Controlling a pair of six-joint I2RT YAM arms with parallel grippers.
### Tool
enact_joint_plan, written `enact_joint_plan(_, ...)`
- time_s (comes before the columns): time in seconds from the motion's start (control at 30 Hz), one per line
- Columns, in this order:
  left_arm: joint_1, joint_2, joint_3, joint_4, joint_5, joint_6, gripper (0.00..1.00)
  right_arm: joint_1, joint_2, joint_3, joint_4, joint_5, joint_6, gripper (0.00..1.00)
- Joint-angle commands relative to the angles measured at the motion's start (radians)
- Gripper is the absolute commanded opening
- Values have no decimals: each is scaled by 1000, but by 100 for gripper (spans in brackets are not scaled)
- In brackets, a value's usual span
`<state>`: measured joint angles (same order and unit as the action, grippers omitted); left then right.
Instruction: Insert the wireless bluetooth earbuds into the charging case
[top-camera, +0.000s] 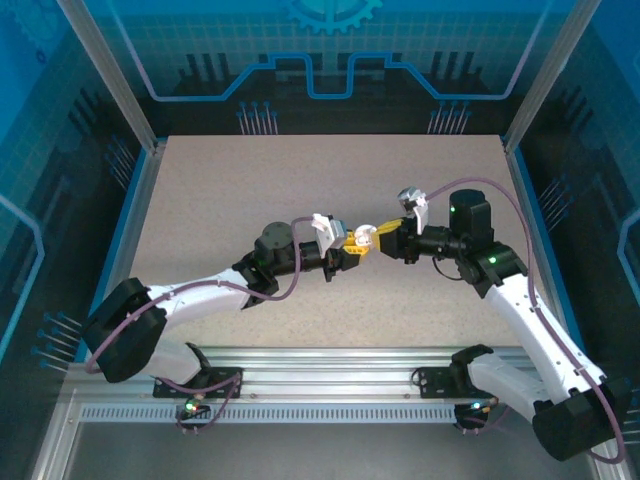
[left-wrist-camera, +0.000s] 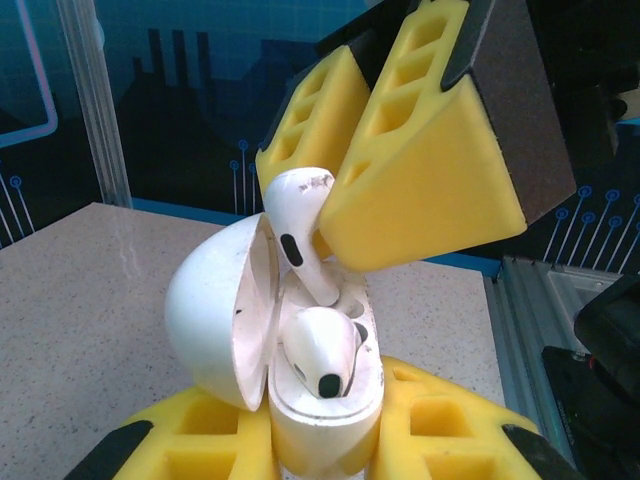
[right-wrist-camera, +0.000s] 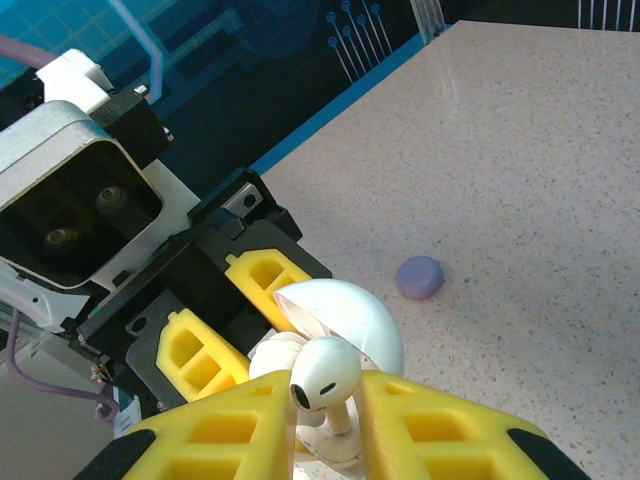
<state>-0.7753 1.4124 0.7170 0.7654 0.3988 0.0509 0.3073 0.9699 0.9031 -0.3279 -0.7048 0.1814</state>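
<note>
White plastic sits in both grippers. The left gripper (left-wrist-camera: 322, 450) has its two yellow foam fingers (left-wrist-camera: 440, 430) closed onto the base of one white charging case (left-wrist-camera: 325, 425). It holds the case up off the speckled table (top-camera: 250, 180), with the domed lid (left-wrist-camera: 210, 310) swung open, to the left as the left wrist camera sees it.

Two white earbuds can be counted. The seated earbud (left-wrist-camera: 320, 355) lies in one pocket of the case, its dark oval spot facing the left wrist camera. The held earbud (left-wrist-camera: 298, 210) is pinched by its head between the two yellow fingers of the right gripper (right-wrist-camera: 328, 405), which are closed on it with only the bud between them. Its stem points down into the other pocket beside the seated earbud, and its head stands above the rim of the case. How deep the stem tip has gone cannot be told.

From the top camera the two arms meet fingertip to fingertip above the middle of the table, the case a small white spot between them.

One small purple disc (right-wrist-camera: 419, 277) lies flat on the table beyond the case in the right wrist view, well apart from both grippers; it is too small to tell more
</note>
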Motion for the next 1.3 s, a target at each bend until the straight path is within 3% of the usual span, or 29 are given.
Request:
enact_joint_plan(0.0, -10, -33, 22, 123, 63, -13, 17, -1, 20, -9, -17, -74, -11, 24)
enact_joint_plan(0.3, -11, -35, 27, 79, 36, -2, 17, -5, 21, 0, -11, -70, -10, 24)
enact_joint_plan(0.73, -7, -29, 25, 136, 73, -34, 17, -7, 59, 16, -44, -165, -43, 25)
enact_joint_plan(1.27, -5, -27, 39, 103, 65, -29, 17, -14, 76, 20, -60, -92, -43, 28)
